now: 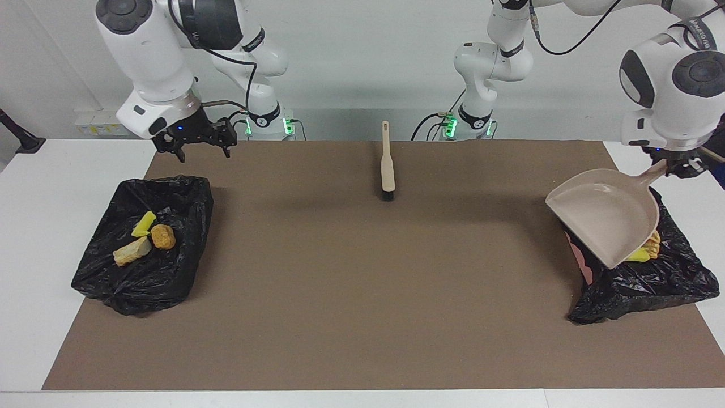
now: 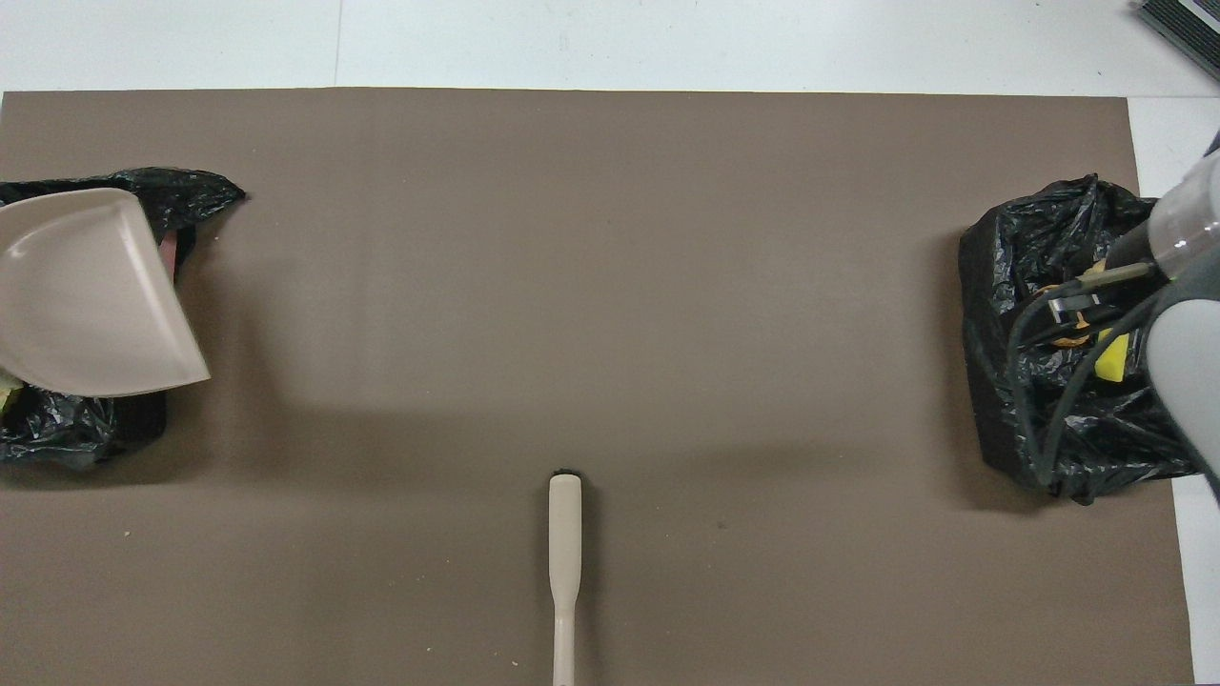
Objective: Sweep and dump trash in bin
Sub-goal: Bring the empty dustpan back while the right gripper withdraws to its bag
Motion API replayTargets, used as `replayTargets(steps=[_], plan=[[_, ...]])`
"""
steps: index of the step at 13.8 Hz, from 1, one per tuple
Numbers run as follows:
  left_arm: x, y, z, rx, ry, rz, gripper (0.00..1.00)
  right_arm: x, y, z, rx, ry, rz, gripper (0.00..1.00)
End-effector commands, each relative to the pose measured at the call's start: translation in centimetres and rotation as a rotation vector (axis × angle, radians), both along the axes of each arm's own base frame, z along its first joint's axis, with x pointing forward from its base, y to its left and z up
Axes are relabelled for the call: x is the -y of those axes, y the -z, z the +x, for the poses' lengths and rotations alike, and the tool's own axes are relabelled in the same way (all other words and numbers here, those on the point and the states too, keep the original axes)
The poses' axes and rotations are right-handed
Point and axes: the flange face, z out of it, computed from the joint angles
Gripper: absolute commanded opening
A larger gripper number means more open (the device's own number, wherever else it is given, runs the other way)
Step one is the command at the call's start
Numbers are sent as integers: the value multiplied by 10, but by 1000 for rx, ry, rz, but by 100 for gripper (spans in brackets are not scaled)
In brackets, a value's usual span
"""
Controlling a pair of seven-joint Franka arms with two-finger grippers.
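Facing view: a brown mat (image 1: 362, 272) covers the white table (image 1: 56, 170). At the right arm's end of the table stands a bin lined with a black bag (image 1: 148, 243); in it lie three scraps of trash (image 1: 146, 238), one yellow sponge piece and two tan chunks. The right gripper (image 1: 195, 141) hangs in the air above the table edge just robot-ward of this bin, its fingers spread wide and holding nothing. A beige-handled brush (image 1: 387, 164) lies on the mat midway between the arms, near the robots, its dark bristles pointing away from them. At the left arm's end stands a second bag-lined bin (image 1: 651, 277). The left gripper (image 1: 682, 165) is clenched on the handle of a beige dustpan (image 1: 606, 218), which is held tilted over this bin with its wide mouth low; yellow and tan scraps (image 1: 645, 250) show under the pan's lower edge, inside the bin. Overhead view: the dustpan (image 2: 86, 295) covers most of the bin at the left arm's end (image 2: 57, 433). The brush (image 2: 564, 562) lies near the bottom edge of the mat (image 2: 610, 286). The right arm (image 2: 1182, 314) and its cable overlap the other bin (image 2: 1058, 429), where a yellow scrap (image 2: 1110, 357) shows; only the left gripper's fingers are out of view here.
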Motion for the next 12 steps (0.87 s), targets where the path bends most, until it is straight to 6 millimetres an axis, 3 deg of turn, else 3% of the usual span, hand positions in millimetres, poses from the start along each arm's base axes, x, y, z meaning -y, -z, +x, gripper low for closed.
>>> replayTargets(steps=[1,2,8,10,12], plan=[[69,5,-34,70,-133,-79,0,21,-23,-14,45,35,-7,100],[94,11,-35,88,-203,-121,0,32,-24,-18,56,56,-4,100],[244,46,-45,217,-538,-278,0,37,-36,-39,99,191,16,100],[303,79,-47,240,-611,-287,0,37,-32,-41,95,195,21,100],[349,106,-44,295,-725,-332,0,37,-26,-49,101,207,55,100]])
